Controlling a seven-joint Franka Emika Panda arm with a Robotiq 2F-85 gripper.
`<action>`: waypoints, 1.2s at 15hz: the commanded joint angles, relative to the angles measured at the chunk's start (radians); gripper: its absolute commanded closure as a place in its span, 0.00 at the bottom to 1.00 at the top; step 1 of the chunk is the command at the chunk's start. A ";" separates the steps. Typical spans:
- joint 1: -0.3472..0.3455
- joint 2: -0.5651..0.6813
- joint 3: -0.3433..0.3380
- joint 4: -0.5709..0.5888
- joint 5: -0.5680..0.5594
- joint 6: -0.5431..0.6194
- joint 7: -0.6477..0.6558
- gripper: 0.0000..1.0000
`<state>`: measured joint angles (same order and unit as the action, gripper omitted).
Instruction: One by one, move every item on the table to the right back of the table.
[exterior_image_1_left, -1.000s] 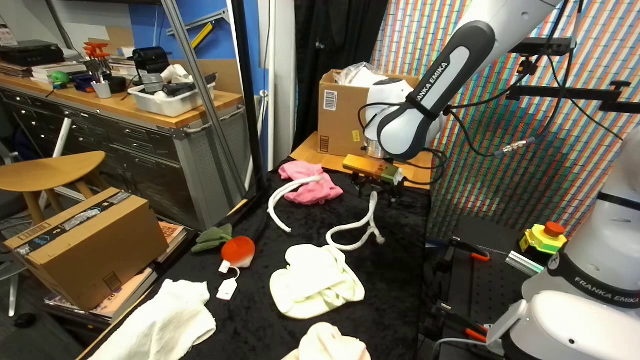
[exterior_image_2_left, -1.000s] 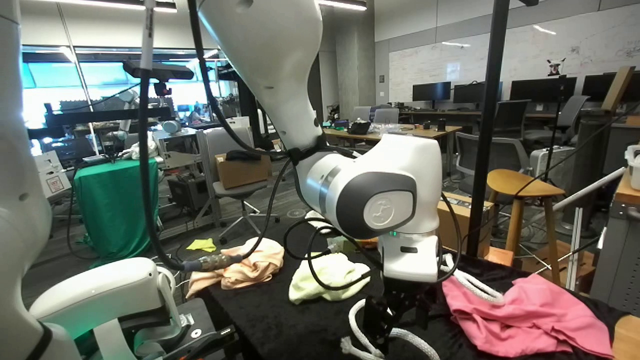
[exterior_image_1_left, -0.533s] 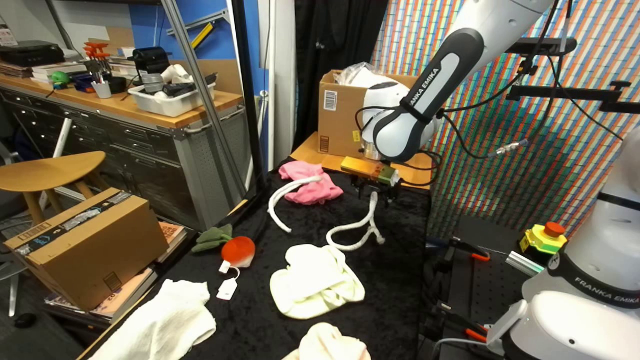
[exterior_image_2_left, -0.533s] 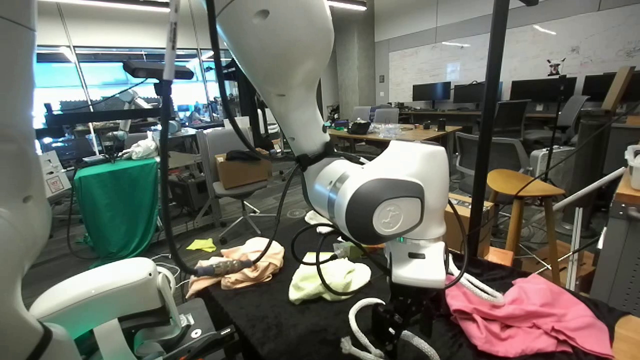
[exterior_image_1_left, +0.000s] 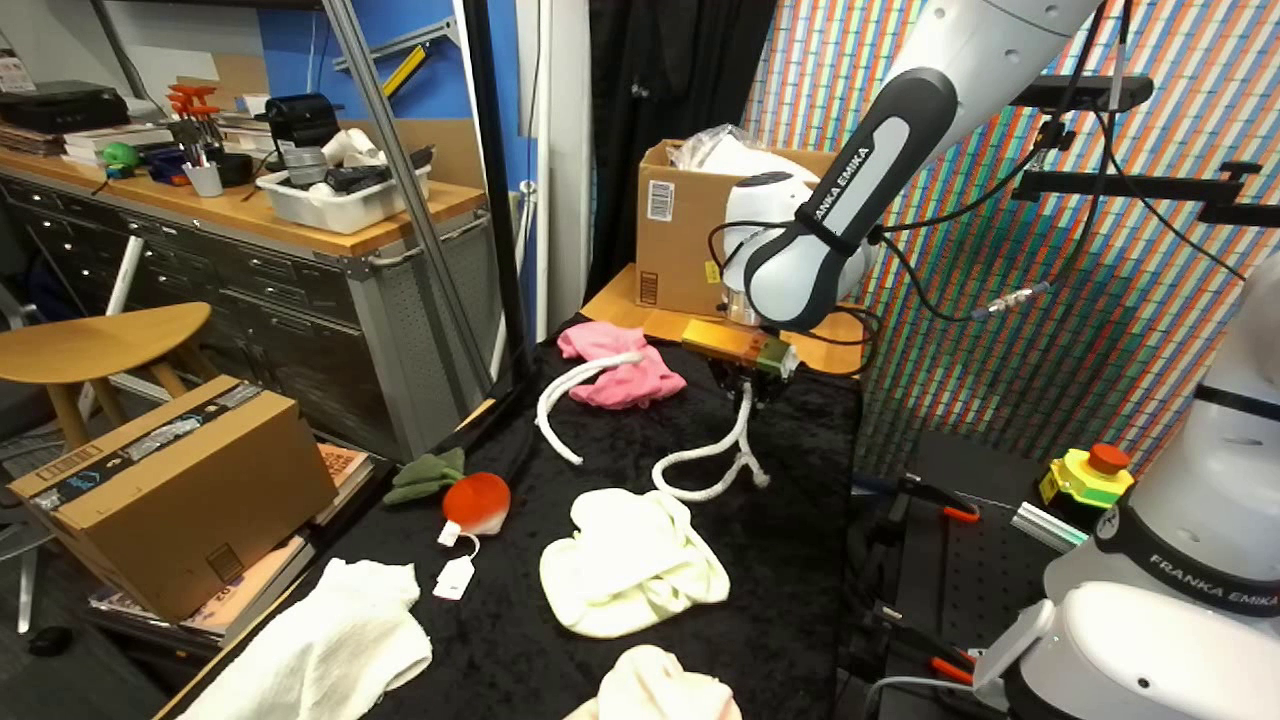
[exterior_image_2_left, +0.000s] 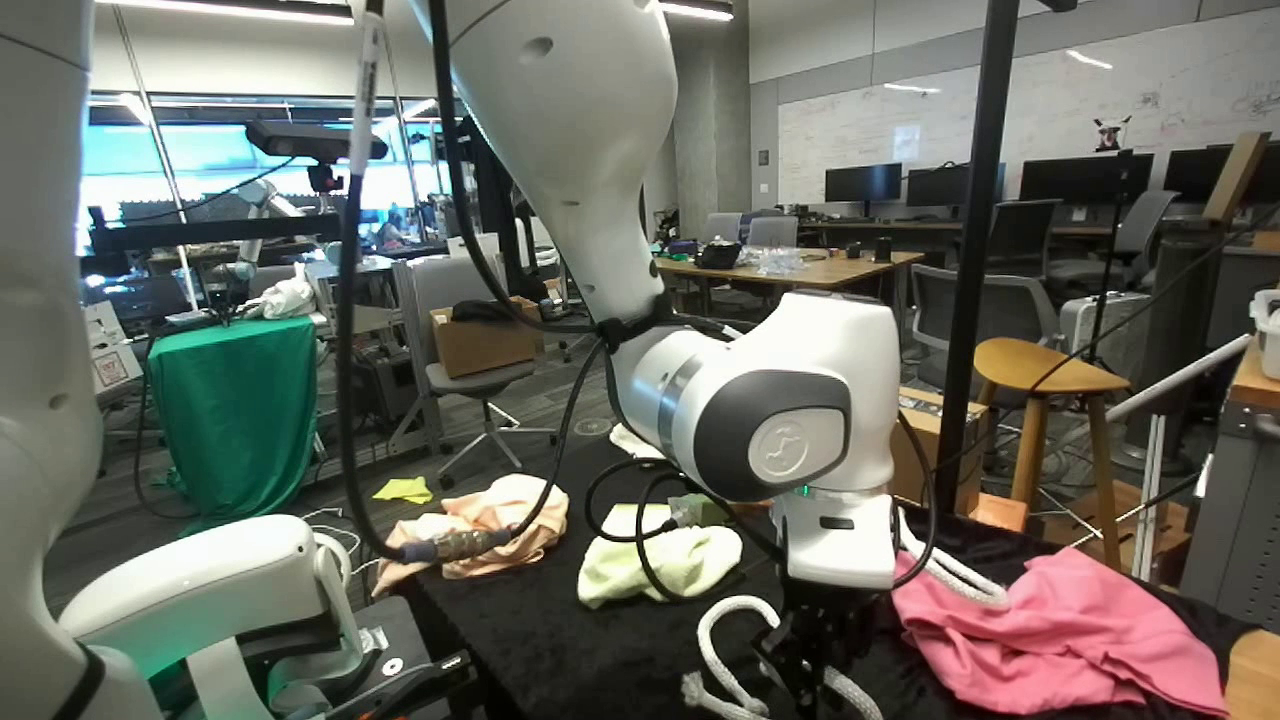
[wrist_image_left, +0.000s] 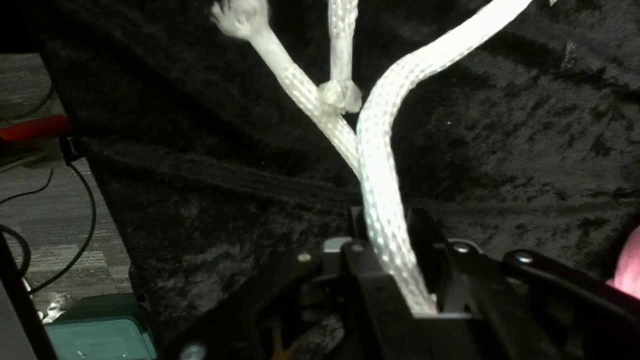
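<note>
The gripper is drawn in narrow, its fingers closed on either side of a white braided rope that passes between them. From the fingers the rope runs down onto the black-covered desk, its loop lying just below the gripper in an exterior view. Knotted rope ends show ahead of the fingertips in the wrist view.

A crumpled pink cloth lies near the gripper, to its right in an exterior view, and another length of white rope rests partly over it, apart from the held one. On the camera's side of the gripper in an exterior view, past the loop, is a bunched pale yellow cloth; a peach cloth lies farther off that way, partly out of view. A red toy vegetable with green leaves and a white tag sits well apart from the gripper, to its lower left, and a white cloth lies farther still in that direction. Behind the gripper stands an open cardboard box, clear plastic showing at its top.
</note>
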<state>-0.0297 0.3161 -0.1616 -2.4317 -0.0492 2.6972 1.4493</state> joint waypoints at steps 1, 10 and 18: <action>0.026 -0.010 -0.031 -0.002 -0.005 0.013 -0.015 0.92; 0.122 -0.155 -0.102 -0.010 -0.210 -0.029 0.076 0.88; 0.110 -0.272 0.018 0.145 -0.358 -0.146 0.286 0.89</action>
<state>0.1006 0.0688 -0.1923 -2.3576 -0.3785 2.6099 1.6640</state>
